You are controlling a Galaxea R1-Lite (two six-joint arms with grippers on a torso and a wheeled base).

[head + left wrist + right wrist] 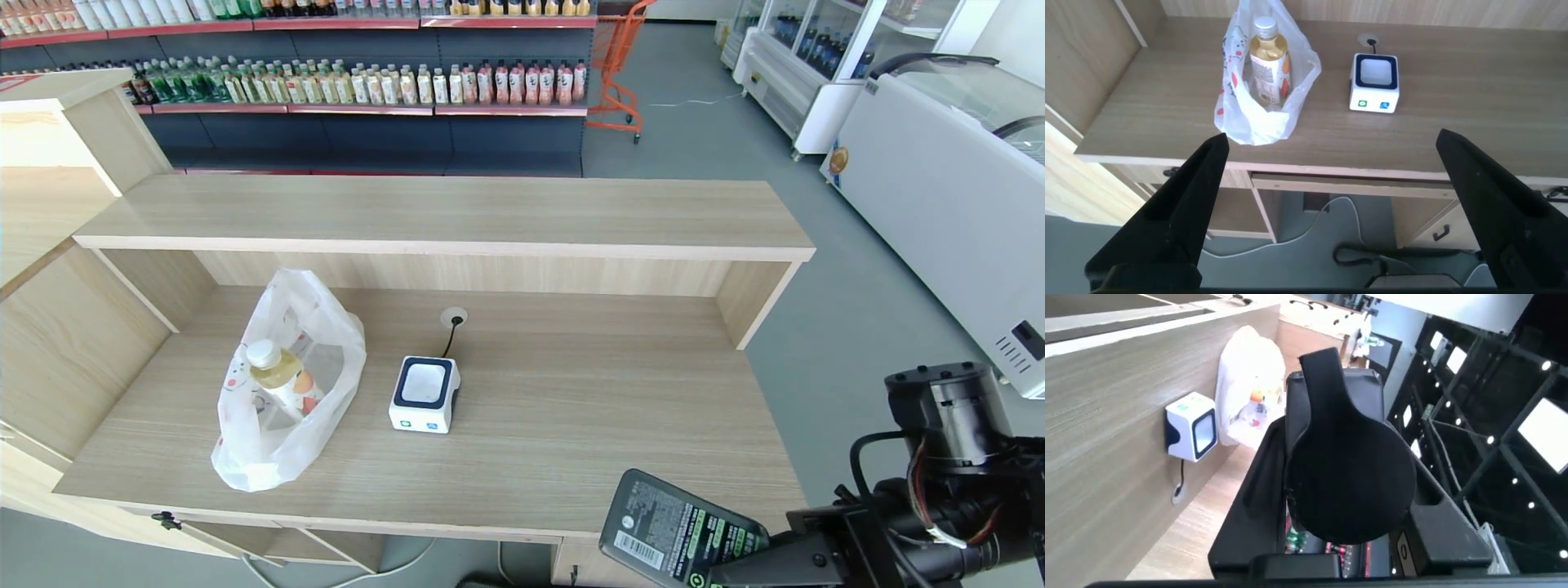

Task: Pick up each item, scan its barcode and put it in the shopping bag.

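Counter (588,408): pale wood desk with a raised shelf (457,212) along its far side.
Right arm: low at the counter's near right corner, forearm lying about level and pointing in toward the desk.
Right gripper (763,549): jaws closed on one end of the dark pouch, which sticks out ahead of the fingers.
Left gripper (1333,143): off the near edge of the counter and facing it. Jaws spread wide with nothing between them.
Shopping bag (261,457): white plastic, on the left part of the desk, mouth open toward the scanner, sagging around the bottle.
Dark pouch (682,531): flat pack, printed side with the barcode turned up, held tilted over the near right edge of the desk, well apart from the scanner.
Scanner (424,394): small white box with a dark-framed window facing up, mid-desk, just beside the bag. Its cable (450,333) runs back to a hole in the desktop.
Bottle (277,376): white cap, yellowish drink, inside the bag and leaning.
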